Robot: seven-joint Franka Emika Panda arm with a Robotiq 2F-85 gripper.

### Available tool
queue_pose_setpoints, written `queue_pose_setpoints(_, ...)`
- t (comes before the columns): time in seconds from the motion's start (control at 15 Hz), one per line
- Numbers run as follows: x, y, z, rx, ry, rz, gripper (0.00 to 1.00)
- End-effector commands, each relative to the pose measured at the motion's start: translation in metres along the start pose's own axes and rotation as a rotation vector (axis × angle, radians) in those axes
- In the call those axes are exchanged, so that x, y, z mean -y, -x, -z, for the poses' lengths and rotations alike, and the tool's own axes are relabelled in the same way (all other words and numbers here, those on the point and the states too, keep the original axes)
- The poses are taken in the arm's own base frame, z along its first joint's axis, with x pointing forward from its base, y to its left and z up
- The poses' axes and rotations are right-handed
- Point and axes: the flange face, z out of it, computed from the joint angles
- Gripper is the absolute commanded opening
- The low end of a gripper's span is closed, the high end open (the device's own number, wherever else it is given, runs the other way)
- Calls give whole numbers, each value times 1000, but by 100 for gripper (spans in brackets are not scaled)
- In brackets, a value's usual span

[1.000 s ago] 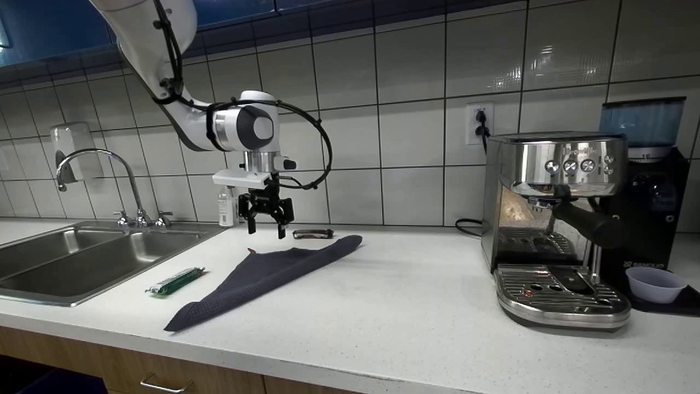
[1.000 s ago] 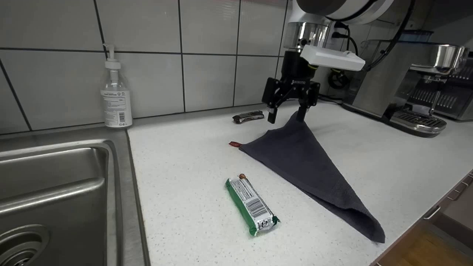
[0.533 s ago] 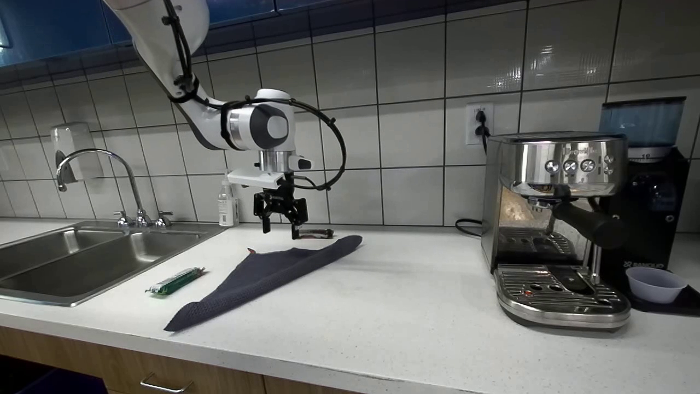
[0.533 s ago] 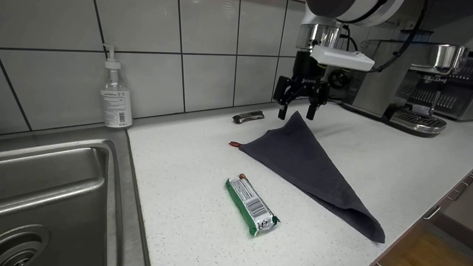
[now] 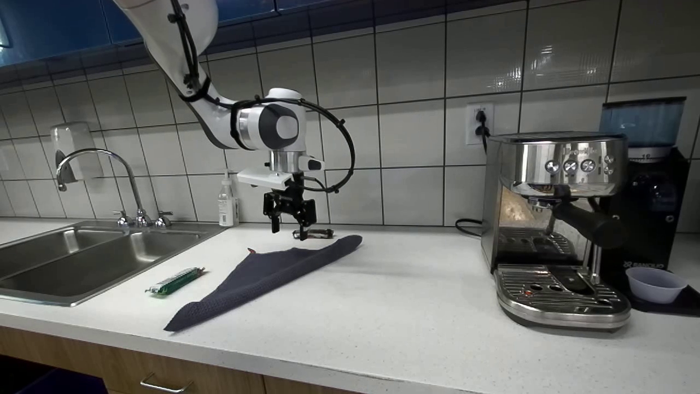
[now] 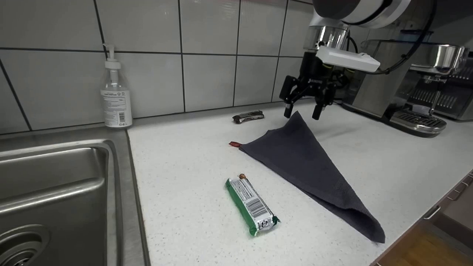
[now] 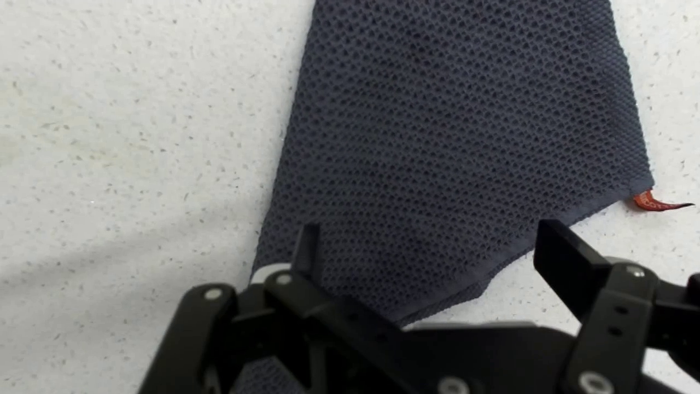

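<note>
Claw (image 6: 302,113): hangs pointing down with its jaws spread wide, nothing between them, no contact to be seen
Dark cloth (image 6: 303,159): lies folded on the surface (image 5: 415,306) below the claw, its end by the tiled wall (image 5: 410,137) nearest to it; most of the cloth stretches away toward the front edge
Cloth's long axis: slants from near the front edge back toward the wall; in the wrist view it runs roughly up and down, so the fingers (image 7: 569,262) stand across it rather than along it
Finger sides: in the wrist view one shows against the cloth near its plain edge, the other at the slanting hem, on the side of the red tag (image 7: 649,201)
Nearer arm: the single arm (image 5: 216,117), its claw at the wall-side end
Green-wrapped bar (image 6: 252,205): beside the cloth toward the sink (image 6: 123,177), apart from it
Dark-wrapped bar (image 6: 248,116): close to the wall, not touching the cloth
</note>
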Motion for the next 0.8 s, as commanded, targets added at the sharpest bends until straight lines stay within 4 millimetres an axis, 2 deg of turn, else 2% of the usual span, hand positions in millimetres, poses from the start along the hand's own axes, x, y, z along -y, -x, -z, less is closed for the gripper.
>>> queue_pose_setpoints(0.0, 1, 0, 0, 2, 0, 2, 100)
queue_pose_setpoints(0.47, 2, 1, -1, 0, -9, -10, 100)
queue_pose_setpoints(0.73, -2, -6, 0, -49, -36, -70, 100)
